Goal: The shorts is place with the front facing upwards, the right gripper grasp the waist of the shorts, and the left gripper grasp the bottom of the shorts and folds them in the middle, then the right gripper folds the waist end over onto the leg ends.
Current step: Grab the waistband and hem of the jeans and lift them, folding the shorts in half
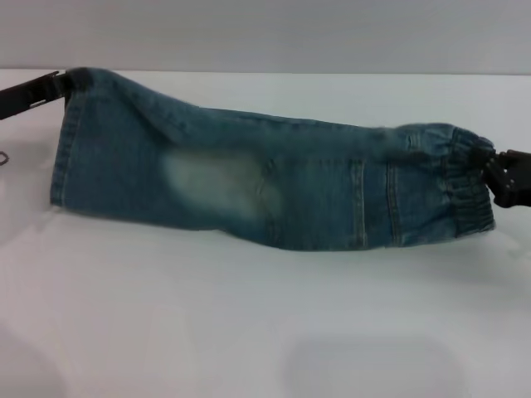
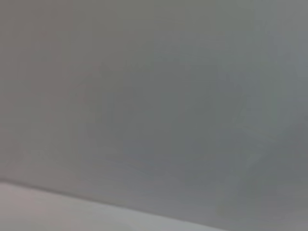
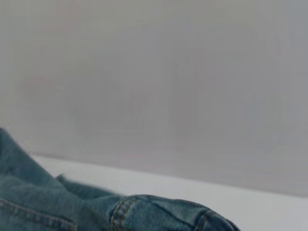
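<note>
Table: white, matte, smooth; fills the head view from 3 through 6 to 9 o'clock. Wall: plain pale grey, unbroken band at 12 o'clock behind the table's far edge. Light: soft, even; faint shadows at 6 o'clock.

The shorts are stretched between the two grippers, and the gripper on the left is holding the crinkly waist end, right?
Not quite. In the head view the left gripper holds the flat leg ends of the shorts. The crinkly waist end is at the right gripper.
</note>
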`<act>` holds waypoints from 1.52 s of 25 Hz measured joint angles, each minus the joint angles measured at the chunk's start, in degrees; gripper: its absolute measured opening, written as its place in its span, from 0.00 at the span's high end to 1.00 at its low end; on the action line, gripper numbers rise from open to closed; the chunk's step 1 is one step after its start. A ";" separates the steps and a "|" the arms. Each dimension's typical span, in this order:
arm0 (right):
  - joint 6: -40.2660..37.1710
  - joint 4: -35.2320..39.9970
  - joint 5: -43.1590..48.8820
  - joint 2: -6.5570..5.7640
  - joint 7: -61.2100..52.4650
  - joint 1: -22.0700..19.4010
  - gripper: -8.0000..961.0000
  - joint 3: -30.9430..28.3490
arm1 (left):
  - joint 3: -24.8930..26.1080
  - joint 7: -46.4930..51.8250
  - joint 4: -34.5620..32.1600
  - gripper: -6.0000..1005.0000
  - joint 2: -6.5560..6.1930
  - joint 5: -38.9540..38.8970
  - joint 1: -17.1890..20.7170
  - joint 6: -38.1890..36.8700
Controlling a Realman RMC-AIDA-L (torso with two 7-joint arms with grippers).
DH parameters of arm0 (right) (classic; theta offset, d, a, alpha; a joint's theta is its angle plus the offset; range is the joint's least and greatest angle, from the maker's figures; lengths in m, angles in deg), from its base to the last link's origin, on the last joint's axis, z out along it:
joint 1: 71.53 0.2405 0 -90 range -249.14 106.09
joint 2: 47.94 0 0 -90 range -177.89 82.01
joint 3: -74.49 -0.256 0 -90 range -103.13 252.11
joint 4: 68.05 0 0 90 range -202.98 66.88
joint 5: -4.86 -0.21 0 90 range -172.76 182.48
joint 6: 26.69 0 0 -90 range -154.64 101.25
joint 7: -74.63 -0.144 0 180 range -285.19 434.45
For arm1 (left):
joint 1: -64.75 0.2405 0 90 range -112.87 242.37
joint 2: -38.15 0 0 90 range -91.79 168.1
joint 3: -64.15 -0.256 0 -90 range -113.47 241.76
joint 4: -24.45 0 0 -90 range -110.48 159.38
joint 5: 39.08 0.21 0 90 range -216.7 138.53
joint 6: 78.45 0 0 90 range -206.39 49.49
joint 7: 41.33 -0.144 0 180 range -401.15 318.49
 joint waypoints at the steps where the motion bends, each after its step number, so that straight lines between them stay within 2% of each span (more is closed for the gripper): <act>1: 0.89 -1.14 -1.20 0.00 1.24 0.36 0.99 0.00 | -0.05 -1.24 -0.01 0.85 0.41 -0.30 -0.25 1.20; 5: 4.02 -4.53 -4.62 0.06 4.54 1.72 0.99 0.01 | -0.19 -5.51 -0.07 0.85 1.83 -0.61 -1.18 6.30; 8: 6.09 -6.49 -7.65 0.12 6.86 2.38 0.99 0.03 | -0.33 -7.80 -0.06 0.85 2.42 -0.63 -1.85 9.87; 19: 12.62 -9.17 -8.50 0.33 8.64 5.30 0.99 -0.02 | -5.13 -10.86 0.61 0.84 2.70 -1.11 -3.24 18.95; 29: 14.22 -9.98 -8.18 0.28 8.67 6.89 0.99 0.89 | -6.90 -11.62 0.78 0.84 2.81 -1.27 -3.60 20.27; 35: 19.64 -11.03 -8.34 0.30 8.37 7.71 0.99 1.27 | -6.96 -11.65 1.35 0.83 2.82 -1.35 -3.80 20.14; 38: 20.14 -11.08 -8.34 0.30 8.50 7.55 0.92 1.14 | -7.05 -11.66 1.36 0.83 2.82 -1.35 -3.80 20.03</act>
